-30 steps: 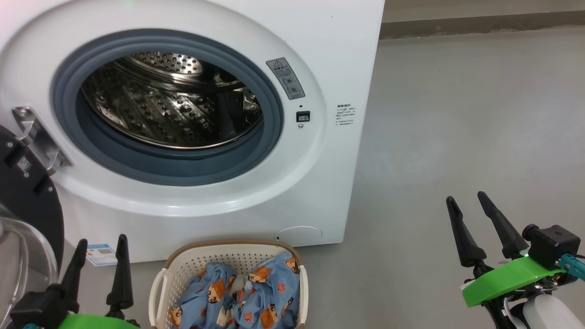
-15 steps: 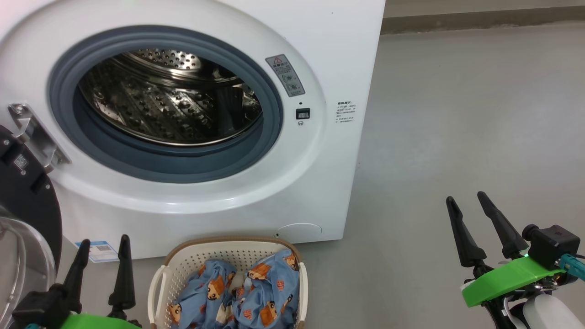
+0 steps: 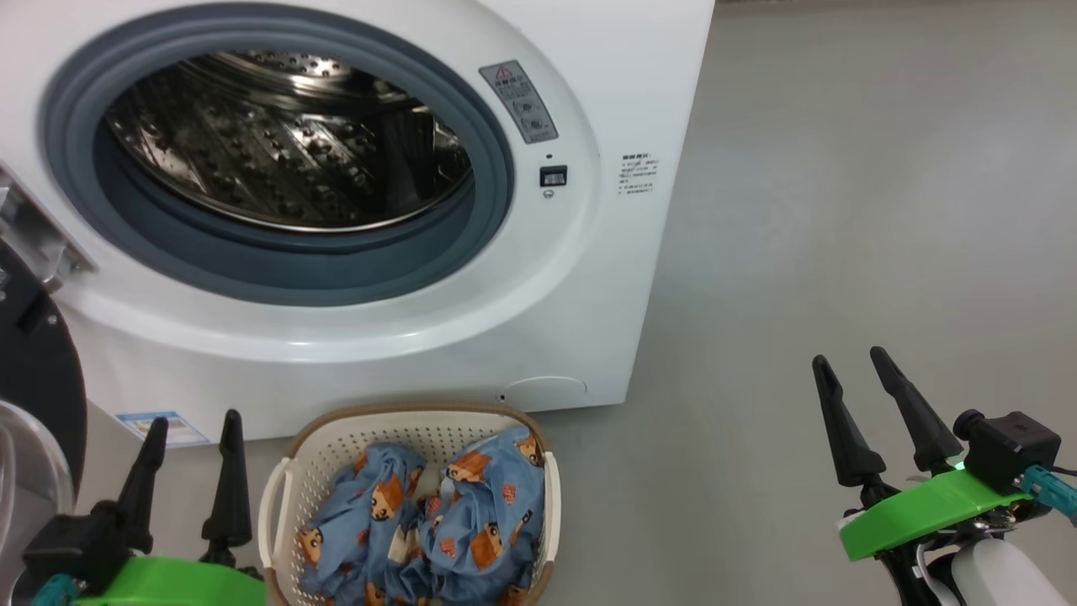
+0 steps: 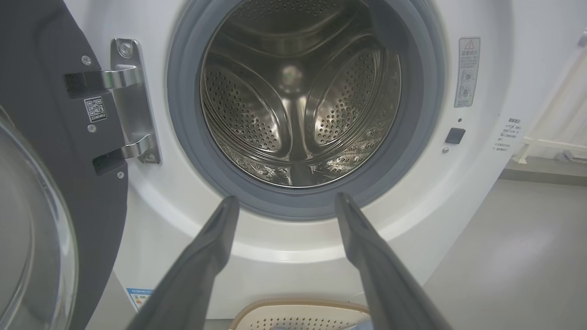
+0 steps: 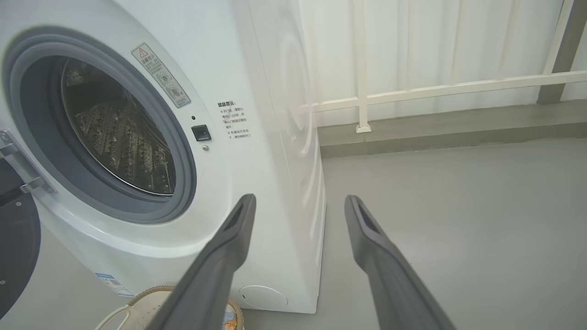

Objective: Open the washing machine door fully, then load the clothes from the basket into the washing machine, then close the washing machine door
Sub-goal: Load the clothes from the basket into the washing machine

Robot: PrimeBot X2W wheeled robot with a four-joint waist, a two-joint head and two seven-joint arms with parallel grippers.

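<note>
Left of the washing machine (image 3: 589, 295) opening, the washing machine door (image 3: 34, 370) hangs swung out on its steel hinge (image 4: 133, 101), so the first step looks done. Its black rim stands near the left gripper (image 3: 193, 418), which waits low before the machine's lower left corner. A careless lift from there could knock the door and swing it part-way back across the mouth, blocking the loading path. Directly before the machine, just beneath its front, sits the basket (image 3: 404, 411), with the clothes (image 3: 471, 505) heaped inside it, none yet in the drum (image 3: 278, 151). The fabric lies bunched and loose, so a shallow pinch would likely take one fold only and let an end trail. A trailing end could snag on the grey rubber ring (image 3: 484, 210) or hang over the lip, where closing the door would trap it. A grab that catches the perforated wall or the braided rim could drag the light basket along instead of the cloth. Right of the machine, over the bare floor (image 3: 841, 210), the right gripper (image 3: 850, 356) waits well apart from everything.

Both sets of jaws stand wide apart. The left pair holds nothing and touches nothing; through its wrist camera the two fingers frame the lower arc of the ring without meeting it. The right pair is equally spread and empty, pointing toward the machine's right front corner.
</note>
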